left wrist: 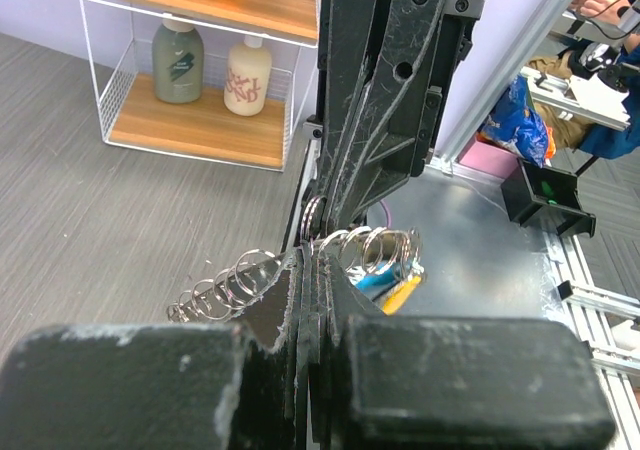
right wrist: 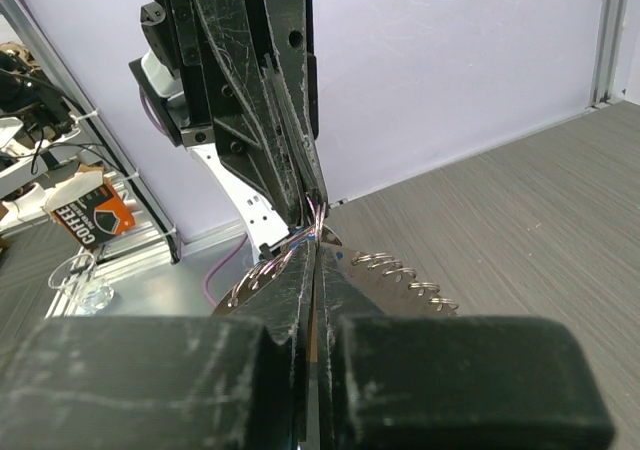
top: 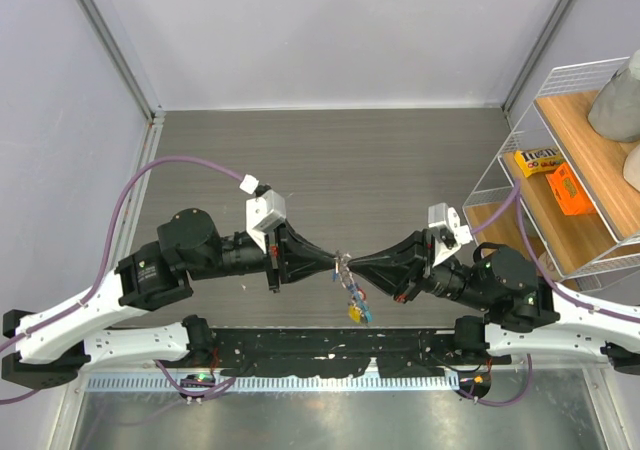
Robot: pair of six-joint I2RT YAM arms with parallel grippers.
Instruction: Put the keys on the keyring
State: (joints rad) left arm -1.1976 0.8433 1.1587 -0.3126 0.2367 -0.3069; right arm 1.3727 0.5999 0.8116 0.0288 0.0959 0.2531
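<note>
My two grippers meet tip to tip above the middle of the table. The left gripper (top: 335,262) is shut on the keyring (left wrist: 225,288), a thin silvery loop with a chain-like row of small coils fanning out on both sides of the left gripper's (left wrist: 315,255) jaws. The right gripper (top: 351,264) is shut on the same silvery loop (right wrist: 405,278), which also spreads to either side of the right gripper's (right wrist: 318,242) jaws. Keys (top: 356,308) with yellow and blue tags hang below the pinch, and the tags show in the left wrist view (left wrist: 392,288).
A white wire shelf rack (top: 520,135) stands at the right with an orange box (top: 567,188), a yellow packet (top: 537,160) and bottles (left wrist: 178,62). A black rail (top: 330,345) runs along the near edge.
</note>
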